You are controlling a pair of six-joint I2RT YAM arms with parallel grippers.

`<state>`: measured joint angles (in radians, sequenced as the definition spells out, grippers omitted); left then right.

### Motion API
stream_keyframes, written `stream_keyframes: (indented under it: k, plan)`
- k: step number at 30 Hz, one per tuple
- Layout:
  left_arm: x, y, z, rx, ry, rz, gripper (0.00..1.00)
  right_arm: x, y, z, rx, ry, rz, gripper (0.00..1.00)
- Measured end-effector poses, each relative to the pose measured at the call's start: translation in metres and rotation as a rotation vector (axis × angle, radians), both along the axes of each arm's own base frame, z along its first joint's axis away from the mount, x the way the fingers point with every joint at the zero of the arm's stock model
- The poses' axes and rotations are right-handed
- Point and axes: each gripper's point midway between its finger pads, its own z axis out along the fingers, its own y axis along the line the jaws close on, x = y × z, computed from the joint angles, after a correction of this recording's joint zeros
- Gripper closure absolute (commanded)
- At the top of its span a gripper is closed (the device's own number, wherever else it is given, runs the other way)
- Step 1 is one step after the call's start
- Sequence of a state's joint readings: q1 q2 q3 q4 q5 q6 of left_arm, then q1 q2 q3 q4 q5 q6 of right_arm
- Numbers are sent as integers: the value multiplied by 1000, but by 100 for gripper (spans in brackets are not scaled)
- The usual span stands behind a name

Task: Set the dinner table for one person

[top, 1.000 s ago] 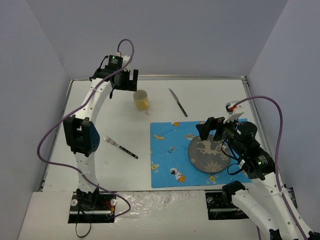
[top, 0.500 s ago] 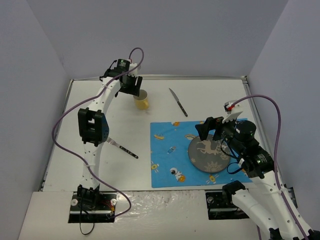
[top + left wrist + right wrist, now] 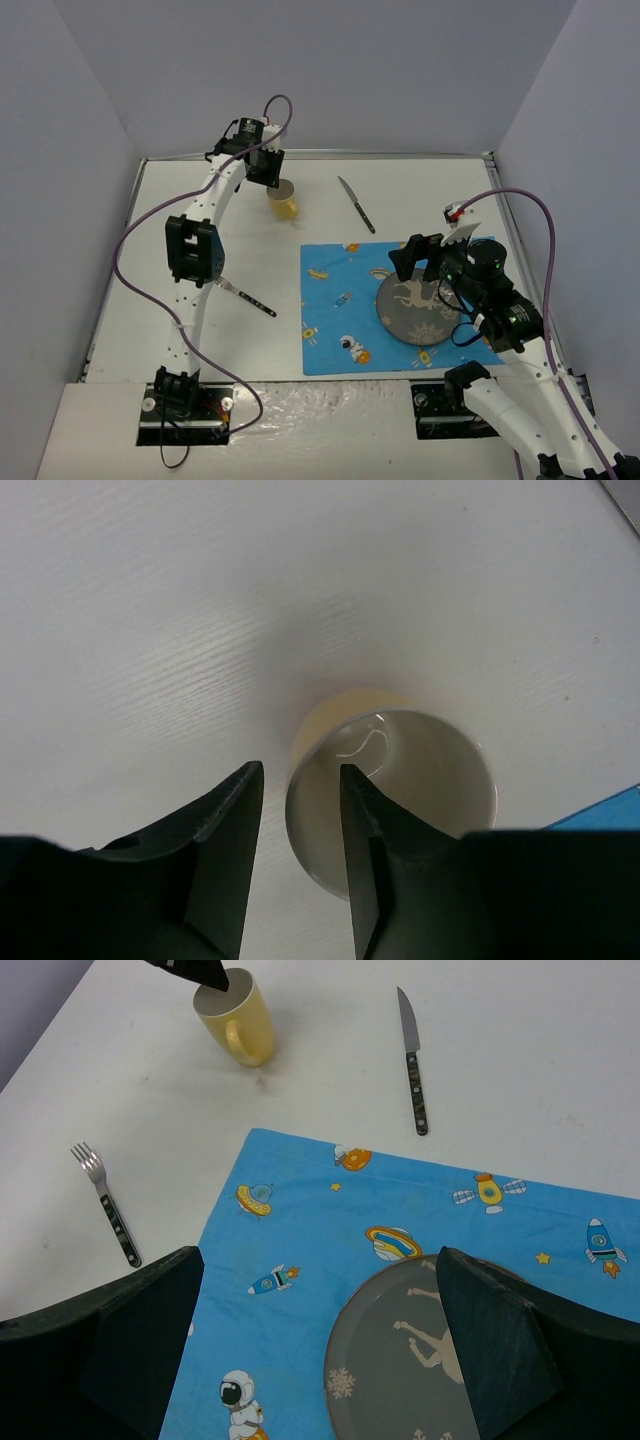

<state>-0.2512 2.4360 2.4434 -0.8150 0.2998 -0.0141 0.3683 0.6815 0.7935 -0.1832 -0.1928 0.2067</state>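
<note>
Left tool (image 3: 297,770), arm outstretched, stands narrowly parted astride yellow mug (image 3: 420,780), apparently untouching.

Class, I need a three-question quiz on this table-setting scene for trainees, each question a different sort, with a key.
1. True or false: the plate lies on the blue placemat.
2. The right gripper is: A open above the plate; B shut on the plate; C out of view.
3. Fill in: the left gripper straddles the rim of the yellow ____.
Key: 1 true; 2 A; 3 mug.
</note>
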Motion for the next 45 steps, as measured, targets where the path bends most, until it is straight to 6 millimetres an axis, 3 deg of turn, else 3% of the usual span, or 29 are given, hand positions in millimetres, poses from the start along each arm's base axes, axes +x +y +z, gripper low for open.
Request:
stream_keyframes:
  k: [4, 13, 19, 25, 28, 32, 35, 39, 41, 45]
  plan:
    - [1, -1, -4, 1, 4, -3, 76, 0, 0, 0, 0, 1, 0, 1]
    - [1, -2, -13, 1, 22, -9, 99, 2, 1, -5, -7, 17, 0, 1]
    - [0, -1, -13, 1, 22, -8, 100, 9, 3, -18, -32, 60, 6, 1]
    - [-19, 4, -6, 4, 56, 32, 100, 22, 15, -36, -97, 124, 54, 1]
    - [-36, 9, 13, 8, 62, 69, 100, 28, 29, -35, -125, 126, 104, 2]
    - [-56, 7, 61, 2, 4, 119, 100, 34, 62, -29, -153, 104, 196, 4]
    - [-81, -6, 104, -1, -65, 131, 100, 32, 93, -28, -207, 79, 263, 5]
    - [-131, -37, 152, -18, -134, 86, 100, 33, 129, -32, -275, 49, 348, 10]
    - [-154, -53, 167, -28, -154, 55, 100, 37, 133, -37, -307, 45, 352, 12]
    - [-181, -70, 171, -30, -146, 29, 100, 49, 138, -36, -350, 21, 343, 16]
